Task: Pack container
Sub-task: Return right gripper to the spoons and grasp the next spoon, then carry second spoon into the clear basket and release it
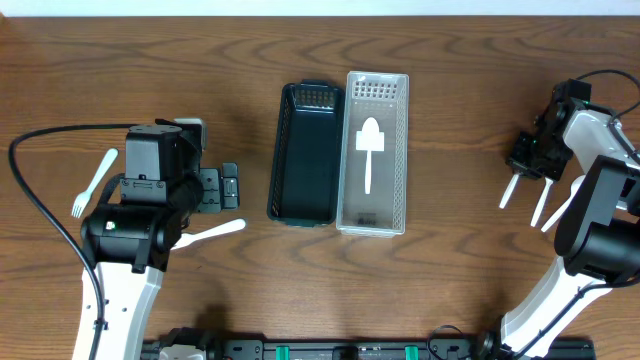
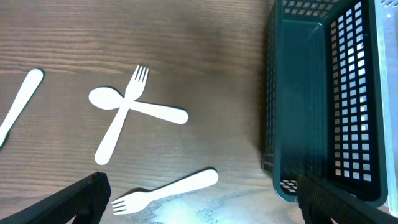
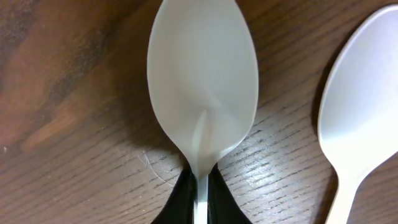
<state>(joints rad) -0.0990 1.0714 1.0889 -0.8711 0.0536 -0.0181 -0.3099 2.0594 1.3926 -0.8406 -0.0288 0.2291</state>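
Observation:
A dark teal basket and a clear white basket stand side by side mid-table; the white one holds a white spoon. My left gripper is open and empty, with a white fork on the table between its fingers. A crossed spoon and fork lie further ahead, left of the teal basket. My right gripper is shut on the neck of a white spoon, low over the table. Another white spoon lies to its right.
A white fork lies at the far left and its handle shows at the left edge of the left wrist view. White utensils lie by the right arm. A black cable loops at the left.

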